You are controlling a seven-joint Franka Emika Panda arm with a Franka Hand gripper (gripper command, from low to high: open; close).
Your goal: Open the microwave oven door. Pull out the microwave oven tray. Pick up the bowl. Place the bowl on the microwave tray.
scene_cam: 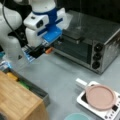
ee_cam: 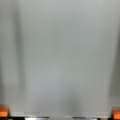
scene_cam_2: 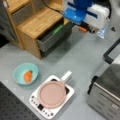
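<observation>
**One gripper beside the oven, bowl waiting at the near edge**

Nearest in a front view we see the small round pale teal bowl [scene_cam_2: 25, 73] on the grey worktop [scene_cam_2: 75, 55], an orange piece inside it. Just beside it sits the small white appliance [scene_cam_2: 52, 97] carrying a flat pink disc [scene_cam_2: 51, 94]. Farther back stands a wooden cabinet [scene_cam_2: 37, 22] with an open grey drawer [scene_cam_2: 51, 37]. In a front view the boxy silver microwave oven [scene_cam: 100, 42] stands with its dark glass door [scene_cam: 72, 50] upright against the front. The gripper [scene_cam: 41, 51], with orange fingertips [scene_cam: 49, 50], hangs above the worktop near that door's left end, holding nothing; it stands wide open. The wrist view shows only bare worktop and the orange fingertips at the bottom corners.
</observation>
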